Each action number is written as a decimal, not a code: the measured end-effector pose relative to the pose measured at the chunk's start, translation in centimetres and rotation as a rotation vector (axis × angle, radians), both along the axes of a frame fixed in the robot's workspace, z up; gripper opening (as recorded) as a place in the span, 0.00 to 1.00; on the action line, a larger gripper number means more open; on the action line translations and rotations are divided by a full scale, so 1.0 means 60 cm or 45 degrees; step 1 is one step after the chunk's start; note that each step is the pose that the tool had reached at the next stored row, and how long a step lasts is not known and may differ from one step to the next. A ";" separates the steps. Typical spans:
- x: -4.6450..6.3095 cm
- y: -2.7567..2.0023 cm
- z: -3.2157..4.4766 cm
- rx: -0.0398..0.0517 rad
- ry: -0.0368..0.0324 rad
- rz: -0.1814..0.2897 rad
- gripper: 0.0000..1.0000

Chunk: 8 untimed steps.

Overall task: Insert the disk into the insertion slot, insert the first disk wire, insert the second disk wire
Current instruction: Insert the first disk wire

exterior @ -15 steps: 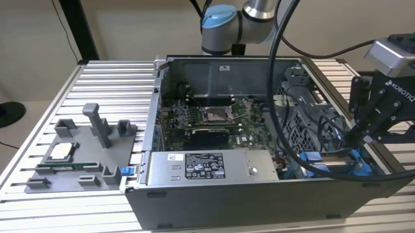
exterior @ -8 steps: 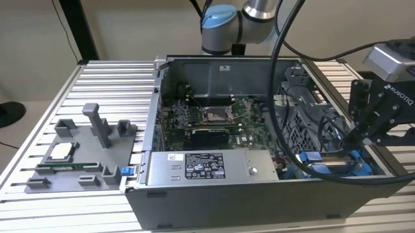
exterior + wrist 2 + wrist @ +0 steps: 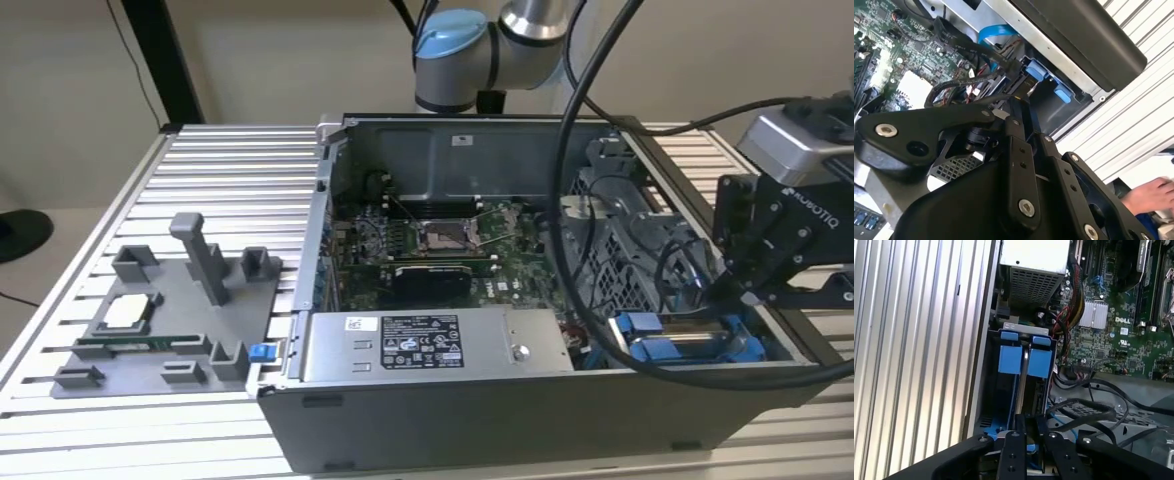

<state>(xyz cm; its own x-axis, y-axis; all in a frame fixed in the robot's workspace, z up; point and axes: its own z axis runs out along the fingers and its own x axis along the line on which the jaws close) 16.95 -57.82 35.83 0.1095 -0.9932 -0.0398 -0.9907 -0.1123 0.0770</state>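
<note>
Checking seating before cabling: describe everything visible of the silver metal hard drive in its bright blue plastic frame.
The silver metal disk in its bright blue plastic frame sits inside the rectangular grey sheet-metal insertion slot, in the case corner next to the grey case wall. In the first wrist view, two blue tabs show at its far end, with a narrow silver strip between them. Black cables run beside it. The gripper is at its near end; contact cannot be judged.
</note>
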 end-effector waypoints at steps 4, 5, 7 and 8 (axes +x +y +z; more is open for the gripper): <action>0.001 0.0089 -0.006 0.000 -0.0023 0.000 0.00; 0.001 0.0092 -0.008 0.001 -0.0031 0.000 0.00; 0.001 0.0092 -0.011 0.001 -0.0037 -0.001 0.00; 0.001 0.0093 -0.012 0.001 -0.0038 -0.003 0.00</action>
<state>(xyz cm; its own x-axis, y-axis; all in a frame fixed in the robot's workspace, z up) 17.02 -57.27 35.11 0.1070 -0.9934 -0.0402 -0.9912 -0.1098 0.0739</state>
